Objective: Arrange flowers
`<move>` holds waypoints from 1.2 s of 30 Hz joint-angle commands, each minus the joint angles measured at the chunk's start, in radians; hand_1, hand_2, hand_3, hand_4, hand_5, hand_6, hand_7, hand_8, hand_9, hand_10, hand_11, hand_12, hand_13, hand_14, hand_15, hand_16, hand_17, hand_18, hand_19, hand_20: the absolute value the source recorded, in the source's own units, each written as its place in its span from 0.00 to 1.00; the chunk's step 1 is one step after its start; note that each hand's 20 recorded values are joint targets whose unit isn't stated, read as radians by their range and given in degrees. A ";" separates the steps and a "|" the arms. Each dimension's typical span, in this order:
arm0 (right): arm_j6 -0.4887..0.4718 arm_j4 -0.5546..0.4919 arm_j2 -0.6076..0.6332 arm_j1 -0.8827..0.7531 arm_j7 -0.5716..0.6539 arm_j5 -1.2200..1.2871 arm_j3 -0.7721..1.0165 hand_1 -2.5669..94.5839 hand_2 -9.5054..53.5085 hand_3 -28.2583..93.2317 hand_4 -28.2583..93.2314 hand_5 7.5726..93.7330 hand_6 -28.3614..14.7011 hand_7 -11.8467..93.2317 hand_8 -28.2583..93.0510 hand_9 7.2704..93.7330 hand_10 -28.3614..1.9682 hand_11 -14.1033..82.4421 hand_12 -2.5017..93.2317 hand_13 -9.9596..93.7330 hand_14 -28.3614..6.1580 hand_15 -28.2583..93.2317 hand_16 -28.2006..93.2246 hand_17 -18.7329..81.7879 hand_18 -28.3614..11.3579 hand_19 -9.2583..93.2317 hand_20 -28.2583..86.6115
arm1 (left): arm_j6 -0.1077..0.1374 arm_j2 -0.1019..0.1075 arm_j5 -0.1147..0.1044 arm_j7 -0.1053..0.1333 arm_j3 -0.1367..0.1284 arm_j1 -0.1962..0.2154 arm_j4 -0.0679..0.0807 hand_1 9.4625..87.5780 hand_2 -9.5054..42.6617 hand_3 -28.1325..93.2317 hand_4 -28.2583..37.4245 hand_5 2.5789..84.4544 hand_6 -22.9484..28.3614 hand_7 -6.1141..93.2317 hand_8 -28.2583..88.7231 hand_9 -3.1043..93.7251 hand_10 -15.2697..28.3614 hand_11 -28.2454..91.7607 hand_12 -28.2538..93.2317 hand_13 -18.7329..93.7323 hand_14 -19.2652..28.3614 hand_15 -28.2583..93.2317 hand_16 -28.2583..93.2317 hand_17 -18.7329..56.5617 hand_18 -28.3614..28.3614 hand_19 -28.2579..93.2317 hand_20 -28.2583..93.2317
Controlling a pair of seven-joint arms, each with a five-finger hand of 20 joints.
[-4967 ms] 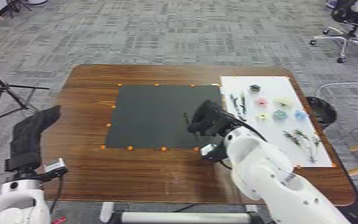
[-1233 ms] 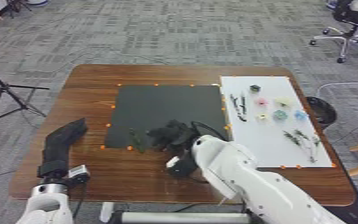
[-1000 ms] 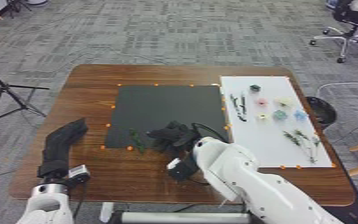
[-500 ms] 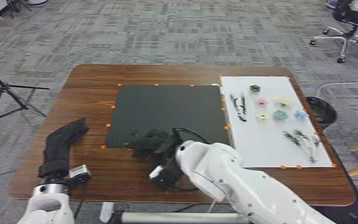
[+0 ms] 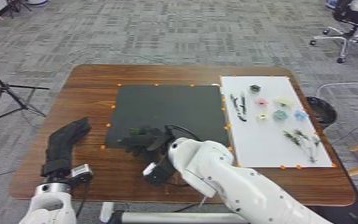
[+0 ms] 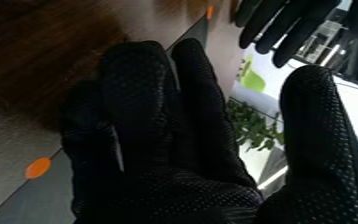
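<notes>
The right hand (image 5: pixel 143 143), gloved in black, is over the near left corner of a black mat (image 5: pixel 167 107) on a brown table (image 5: pixel 87 175). Its fingers are straight, its thumb apart from them; green leaves (image 6: pixel 254 126) show in the gap in the right wrist view, though whether they are gripped cannot be told. The left hand (image 5: pixel 66 141), fingers extended, is left of the mat, pointing toward the table's far side. On a white board (image 5: pixel 251 157) to the right, dark stems (image 5: pixel 238 106) lie lengthwise, near to far. Leafy sprigs (image 5: pixel 299 139) slant on the board's near half, leaves at the far end, stalks toward the near right. Between lie a pink flower (image 5: pixel 262 102), a cream flower (image 5: pixel 284 101), a yellow flower (image 5: pixel 262 116), a teal flower (image 5: pixel 279 115) and a blue flower (image 5: pixel 301 115); a dark flower (image 5: pixel 254 88) is beyond them.
</notes>
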 commanded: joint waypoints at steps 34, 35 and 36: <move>-0.161 -0.029 0.069 0.035 -0.064 -0.177 -0.002 0.38 0.29 0.51 0.24 0.68 0.45 0.19 0.20 0.68 0.29 0.23 0.16 0.85 0.46 0.79 0.51 0.54 0.00 0.89 0.77 | -0.015 -0.011 -0.003 -0.008 0.010 0.011 -0.004 0.12 0.41 0.82 0.00 0.59 0.54 0.18 0.18 0.51 0.67 0.40 0.31 0.51 0.77 0.40 0.24 0.32 0.72 0.34 0.37; -0.167 -0.024 0.058 0.036 -0.062 -0.176 -0.001 0.38 0.29 0.50 0.24 0.68 0.45 0.19 0.20 0.68 0.29 0.23 0.16 0.85 0.46 0.79 0.51 0.54 0.00 0.89 0.77 | -0.015 -0.012 -0.002 -0.008 0.011 0.011 -0.004 0.12 0.41 0.82 0.00 0.59 0.55 0.18 0.18 0.51 0.67 0.40 0.31 0.51 0.77 0.40 0.24 0.32 0.72 0.34 0.37; -0.164 -0.020 0.050 0.037 -0.063 -0.175 -0.002 0.38 0.29 0.50 0.24 0.68 0.45 0.18 0.20 0.68 0.29 0.23 0.16 0.85 0.46 0.79 0.51 0.54 0.00 0.89 0.77 | -0.018 -0.013 -0.002 -0.007 0.013 0.006 -0.001 0.12 0.41 0.82 0.00 0.59 0.54 0.18 0.18 0.51 0.67 0.40 0.31 0.51 0.77 0.40 0.24 0.32 0.72 0.34 0.37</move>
